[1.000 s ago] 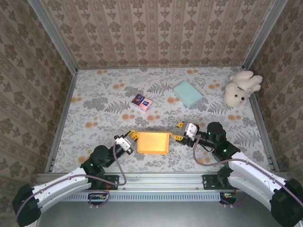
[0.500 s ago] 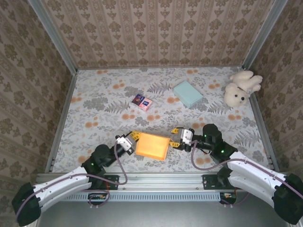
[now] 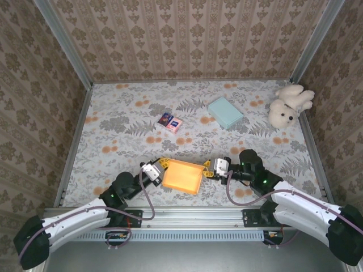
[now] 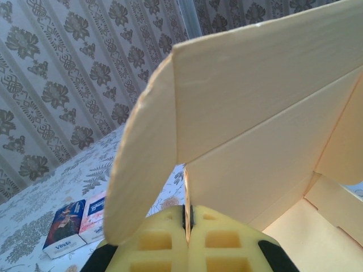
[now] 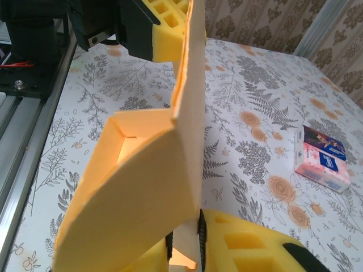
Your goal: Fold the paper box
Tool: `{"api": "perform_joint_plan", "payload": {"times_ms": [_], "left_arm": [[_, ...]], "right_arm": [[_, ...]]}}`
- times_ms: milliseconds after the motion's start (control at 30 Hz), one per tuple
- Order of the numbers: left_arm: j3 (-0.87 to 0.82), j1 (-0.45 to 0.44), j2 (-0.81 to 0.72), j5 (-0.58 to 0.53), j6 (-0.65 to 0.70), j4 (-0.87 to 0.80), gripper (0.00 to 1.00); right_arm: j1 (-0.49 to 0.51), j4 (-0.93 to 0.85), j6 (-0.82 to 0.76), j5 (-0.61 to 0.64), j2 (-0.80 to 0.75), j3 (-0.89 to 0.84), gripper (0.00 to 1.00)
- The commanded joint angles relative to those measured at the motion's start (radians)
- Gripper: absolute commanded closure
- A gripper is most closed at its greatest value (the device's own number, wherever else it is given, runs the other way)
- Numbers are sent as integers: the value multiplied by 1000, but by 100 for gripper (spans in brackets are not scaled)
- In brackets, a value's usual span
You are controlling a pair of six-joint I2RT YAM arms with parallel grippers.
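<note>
Mid-fold: the paper box (image 3: pixel 182 175) is held half-formed above the flowered table (image 3: pixel 113 124), near the front edge between the two arms. The left gripper (image 3: pixel 161 168) is clamped tight on the box's left wall, its foam fingers (image 4: pixel 159 243) pressed together on the card, while the right gripper (image 3: pixel 208 168) is still closing on the opposite wall. The work appears to be at the wall-raising stage. Next, the loose side flaps likely need tucking inward without creasing the thin card.

Walls (image 3: pixel 187 34) on three sides are brownish damask wallpaper, with metal posts (image 3: pixel 63 42) at the back corners. The table (image 3: pixel 113 119) has a grey floral cover with orange blooms, plus a metal rail (image 3: pixel 193 214) along its near edge.
</note>
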Motion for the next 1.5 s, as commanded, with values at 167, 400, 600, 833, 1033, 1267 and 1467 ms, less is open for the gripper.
{"api": "perform_joint_plan", "payload": {"times_ms": [167, 400, 600, 833, 1033, 1267, 1467], "left_arm": [[34, 1, 19, 56, -48, 25, 100], [90, 7, 135, -74, -174, 41, 100], [161, 11, 356, -109, -337, 103, 100], [181, 12, 591, -137, -334, 297, 86], [161, 18, 629, -157, -317, 305, 74], [166, 20, 569, -102, -393, 181, 64], [161, 16, 466, -99, -520, -26, 57]], "right_arm": [[29, 2, -22, -5, 27, 61, 96], [106, 5, -62, 166, 58, 72, 100], [204, 13, -110, 397, 55, 77, 100], [287, -18, -178, 631, 81, 104, 100], [331, -60, -229, 781, 127, 137, 100], [351, -84, -245, 843, 211, 161, 100], [359, -81, -254, 864, 259, 170, 100]]}}
